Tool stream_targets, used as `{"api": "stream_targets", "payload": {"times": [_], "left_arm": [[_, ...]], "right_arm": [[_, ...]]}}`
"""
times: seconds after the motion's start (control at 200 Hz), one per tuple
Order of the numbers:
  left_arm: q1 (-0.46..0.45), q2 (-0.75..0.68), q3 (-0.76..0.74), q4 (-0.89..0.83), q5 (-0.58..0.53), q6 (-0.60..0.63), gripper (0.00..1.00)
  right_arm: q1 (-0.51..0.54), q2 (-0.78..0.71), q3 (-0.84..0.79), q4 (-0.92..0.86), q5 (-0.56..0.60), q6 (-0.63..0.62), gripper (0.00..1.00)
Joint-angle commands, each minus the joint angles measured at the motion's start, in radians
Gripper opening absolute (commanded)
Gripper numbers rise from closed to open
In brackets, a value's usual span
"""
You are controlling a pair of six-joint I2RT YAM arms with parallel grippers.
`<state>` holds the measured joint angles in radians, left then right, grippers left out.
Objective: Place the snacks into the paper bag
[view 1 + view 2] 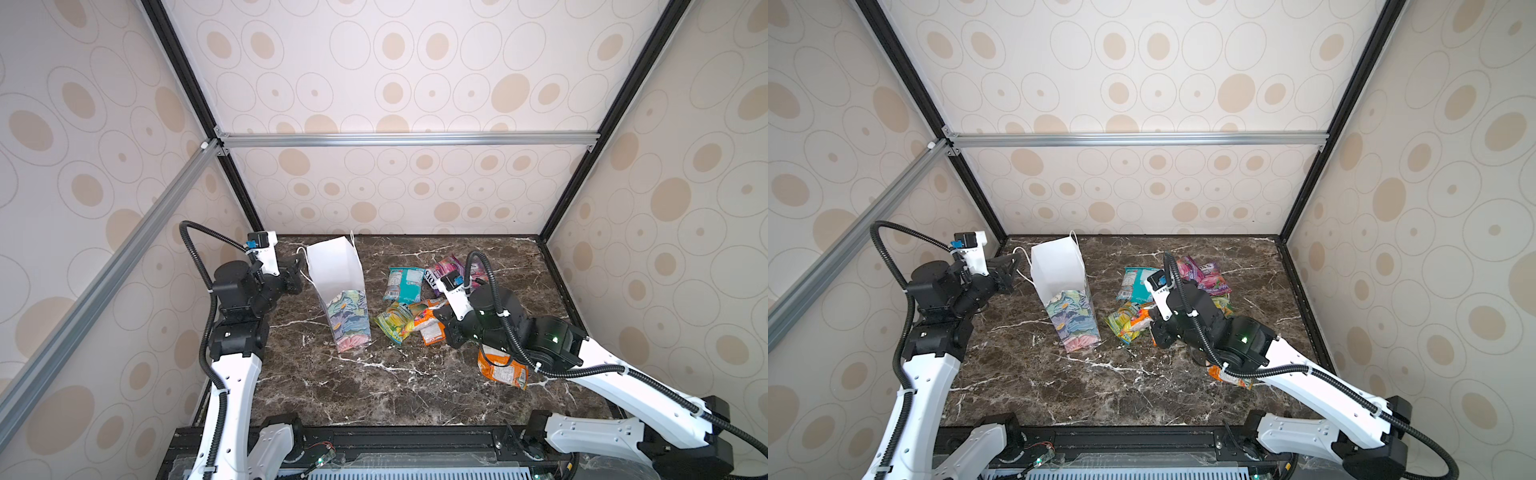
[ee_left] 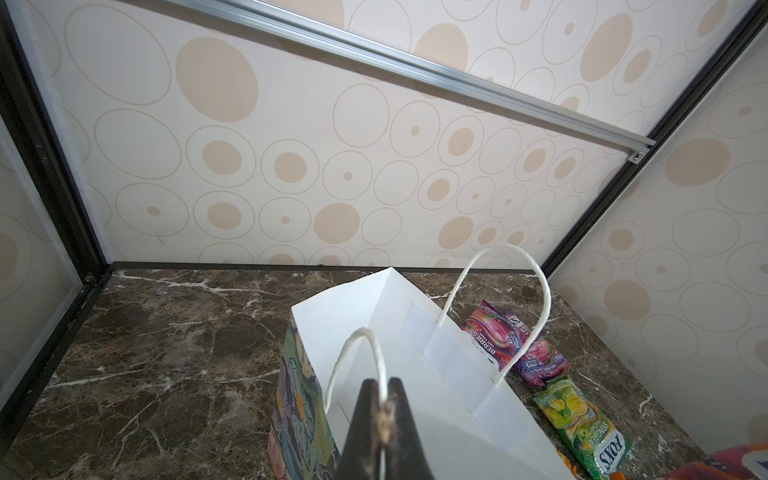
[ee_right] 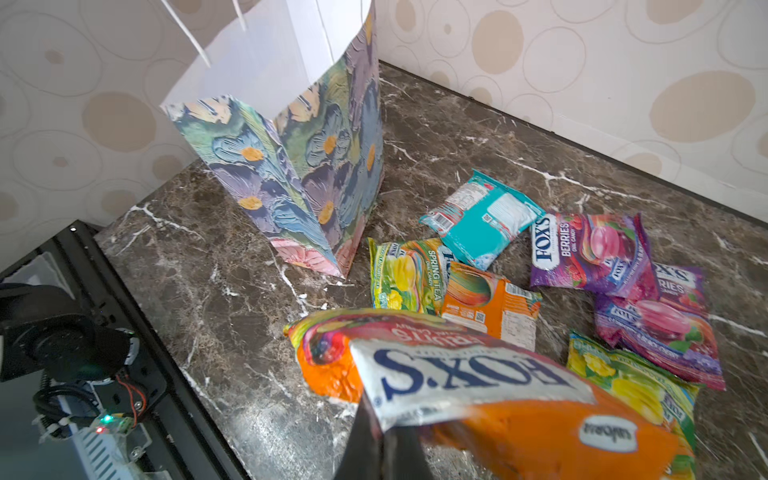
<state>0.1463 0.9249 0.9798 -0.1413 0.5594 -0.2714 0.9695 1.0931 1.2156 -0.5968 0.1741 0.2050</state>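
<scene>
Beside paper bag, left claw pinches cord handle — right claw clamped on orange packet.

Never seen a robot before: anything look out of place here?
Nothing looks spilled or torn. The snacks lie jumbled and overlapping beside the paper bag; the teal packet and one orange packet are face down.

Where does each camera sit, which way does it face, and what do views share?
Top views: high over the near edge, looking down at table, paper bag and snacks; both arms show.
Left wrist: on the left arm, looking into the bag past shut jaws pinching its cord handle.
Right wrist: on the right arm, facing bag and snacks past jaws shut on an orange packet.
Shared: every view shows the bag.
</scene>
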Motion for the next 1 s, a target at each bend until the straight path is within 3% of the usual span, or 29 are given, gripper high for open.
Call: {"api": "stream_targets", "payload": {"times": [0.0, 0.355, 0.735, 0.995], "left_arm": [[0.008, 0.001, 0.005, 0.032, 0.011, -0.001, 0.00], [0.007, 0.005, 0.003, 0.034, 0.013, -0.001, 0.00], [0.007, 0.002, 0.000, 0.039, 0.010, -0.004, 0.00], [0.008, 0.000, -0.002, 0.039, 0.004, -0.003, 0.00]], "right_arm": [[0.005, 0.019, 0.058, 0.053, -0.049, -0.056, 0.00], [0.005, 0.090, 0.248, 0.012, -0.076, -0.148, 0.00], [0.005, 0.180, 0.410, -0.028, -0.088, -0.170, 0.00], [0.008, 0.239, 0.526, -0.043, -0.230, -0.201, 0.00]]}}
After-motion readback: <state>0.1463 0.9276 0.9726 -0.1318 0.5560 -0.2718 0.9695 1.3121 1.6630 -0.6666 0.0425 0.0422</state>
